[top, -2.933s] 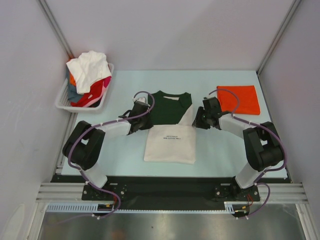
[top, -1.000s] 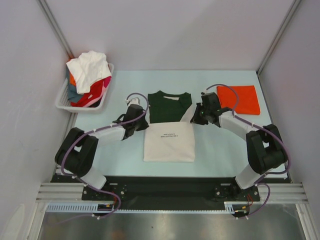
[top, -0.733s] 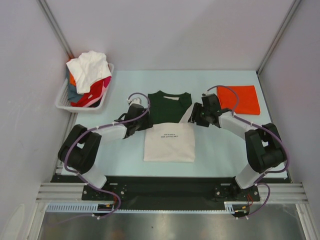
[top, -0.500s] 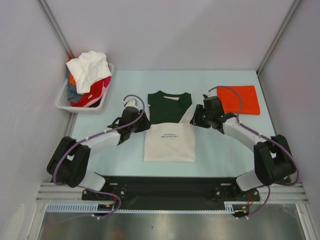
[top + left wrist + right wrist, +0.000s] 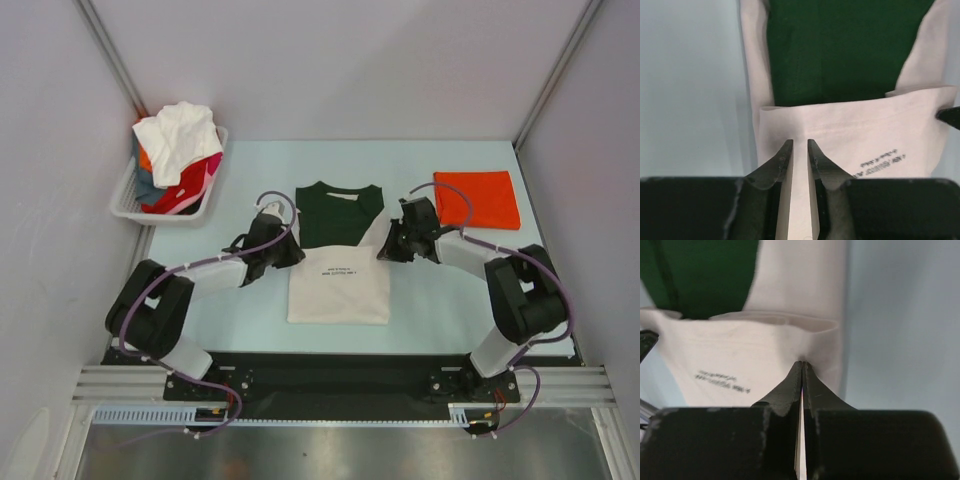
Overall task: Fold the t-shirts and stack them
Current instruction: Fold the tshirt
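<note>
- Mid-table between the arms: cream shirt (image 5: 338,270), hem folded up toward the green shoulders; soft, light and limp, probably best taken at both fold corners.
- Right gripper (image 5: 802,363) pinched tight on the fold's right corner, puckering the cloth.
- Left gripper (image 5: 799,145) narrowly parted over the left corner; gripping or not, cannot tell.
- Seen from above only: folded orange-red shirt (image 5: 477,199) far right, basket (image 5: 120,206) with heaped shirts (image 5: 178,140) far left.

The only writing in view is a small dark print (image 5: 337,272) on the folded front of the cream t-shirt (image 5: 338,300) — a few short lines of letters. From above it is too small to read. Both wrist cameras catch it closer, upside down or slanted, yet blurred — no word can be made out with certainty.
</note>
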### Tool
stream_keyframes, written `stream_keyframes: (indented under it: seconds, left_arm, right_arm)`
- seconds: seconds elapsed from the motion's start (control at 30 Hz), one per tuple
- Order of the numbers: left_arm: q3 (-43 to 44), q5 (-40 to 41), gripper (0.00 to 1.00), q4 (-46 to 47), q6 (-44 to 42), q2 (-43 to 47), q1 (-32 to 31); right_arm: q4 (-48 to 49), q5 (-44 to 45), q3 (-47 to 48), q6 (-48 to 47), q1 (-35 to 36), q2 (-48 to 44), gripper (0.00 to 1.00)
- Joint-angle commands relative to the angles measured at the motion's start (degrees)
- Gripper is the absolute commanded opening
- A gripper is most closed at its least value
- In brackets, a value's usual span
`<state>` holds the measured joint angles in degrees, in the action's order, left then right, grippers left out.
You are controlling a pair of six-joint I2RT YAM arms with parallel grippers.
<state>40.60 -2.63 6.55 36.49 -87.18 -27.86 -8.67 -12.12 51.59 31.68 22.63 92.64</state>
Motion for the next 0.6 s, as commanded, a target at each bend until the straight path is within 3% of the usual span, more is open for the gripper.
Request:
stream_keyframes:
  seconds: [0.0,0.17,0.3,0.37,0.4,0.57]
  left_arm:
    - [1.5,-0.4,0.21,2.3,1.7,-4.5,0.3]
    - [0.4,1.7,0.18,4.7,2.5,-9.5,0.3]
    - [0.2,2.5,0.19,4.1,2.5,-7.4,0.2]
    - [-0.8,4.1,0.32,3.4,1.8,-2.9,-0.4]
    - [-0.9,5.3,0.36,1.9,1.1,-1.5,-0.7]
    - [-3.1,7.1,0.52,-5.0,-0.5,7.7,-2.4]
  right_arm:
    - [1.3,1.8,1.3,1.4,-2.4,3.8,0.0]
    - [0.3,6.7,1.4,0.7,-2.7,6.6,0.0]
    - [-0.7,6.9,1.4,0.2,-2.5,4.8,0.02]
    - [-0.9,8.5,0.3,0.0,-1.9,1.5,0.1]
    - [-1.1,9.1,-1.0,-0.4,-1.1,-1.7,0.22]
    - [-7.1,10.4,-3.9,-1.1,1.9,-11.2,0.34]
